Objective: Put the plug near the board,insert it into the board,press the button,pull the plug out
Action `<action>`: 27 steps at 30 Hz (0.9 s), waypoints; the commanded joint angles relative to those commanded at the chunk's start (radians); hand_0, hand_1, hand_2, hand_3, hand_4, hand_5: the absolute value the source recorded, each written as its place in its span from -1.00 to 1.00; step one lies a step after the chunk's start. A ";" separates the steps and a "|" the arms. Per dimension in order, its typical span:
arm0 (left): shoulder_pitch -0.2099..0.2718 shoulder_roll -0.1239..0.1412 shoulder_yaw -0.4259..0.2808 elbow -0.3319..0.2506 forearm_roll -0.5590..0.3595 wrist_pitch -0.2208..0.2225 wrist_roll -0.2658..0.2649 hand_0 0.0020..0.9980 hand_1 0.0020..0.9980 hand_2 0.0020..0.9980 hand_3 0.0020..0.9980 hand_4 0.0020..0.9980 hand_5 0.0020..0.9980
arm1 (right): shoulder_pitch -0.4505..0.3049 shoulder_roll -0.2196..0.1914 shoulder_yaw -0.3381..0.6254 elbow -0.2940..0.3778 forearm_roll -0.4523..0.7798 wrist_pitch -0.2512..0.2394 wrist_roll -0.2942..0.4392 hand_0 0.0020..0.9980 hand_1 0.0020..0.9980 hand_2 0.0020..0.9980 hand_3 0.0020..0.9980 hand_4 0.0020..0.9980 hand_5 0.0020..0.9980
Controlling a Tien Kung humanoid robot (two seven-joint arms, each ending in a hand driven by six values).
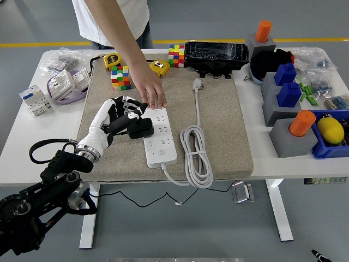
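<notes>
On the white bench [262,158] we see a tan mat [218,125] carrying the white board [161,143], a person's hand [152,90] pressing its far end, while our left hand [122,117] hovers over the black plug [143,129] at the board's left edge.

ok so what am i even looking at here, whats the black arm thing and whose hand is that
One picture, taken from a camera high on a humanoid robot, looking down over its white table. The black arm from the lower left is the robot's own, ending in a five-fingered left hand. That hand hovers over a black plug at the left edge of a white power strip, which lies on a beige mat. The bare hand from the top belongs to a person standing opposite, pressing down the strip's far end. The strip's white cord lies coiled beside it. Puzzle cubes, tape measures and boxes sit around the mat.
</notes>
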 joint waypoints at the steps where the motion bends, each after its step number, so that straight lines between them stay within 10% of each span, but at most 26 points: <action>1: 0.000 0.001 0.001 0.000 0.001 0.000 0.001 -0.37 -0.26 -0.15 -0.14 0.59 -0.33 | 0.000 0.000 0.000 -0.001 0.001 0.000 0.000 0.22 0.28 0.29 0.10 0.90 -0.03; 14: -0.004 0.016 -0.006 -0.033 0.096 -0.024 0.040 -0.41 -0.27 -0.14 -0.07 0.59 -0.33 | 0.002 -0.002 -0.005 0.000 0.001 0.000 0.000 0.22 0.28 0.29 0.10 0.90 -0.04; 18: -0.005 0.031 -0.027 -0.084 0.241 -0.113 0.159 -0.41 -0.27 -0.14 -0.07 0.59 -0.33 | 0.002 -0.003 -0.010 0.001 0.001 0.000 0.000 0.22 0.28 0.29 0.10 0.90 -0.04; 19: -0.007 0.035 -0.030 -0.096 0.287 -0.142 0.197 -0.55 -0.76 -0.46 0.41 0.64 -0.46 | 0.002 -0.004 -0.011 0.001 0.001 0.000 0.000 0.22 0.28 0.29 0.10 0.90 -0.04; 27: -0.026 0.054 -0.022 -0.182 0.625 -0.354 0.459 -0.69 -0.87 -0.59 0.56 0.58 -0.69 | 0.005 -0.009 -0.015 0.001 0.002 0.001 -0.002 0.22 0.28 0.29 0.11 0.90 -0.04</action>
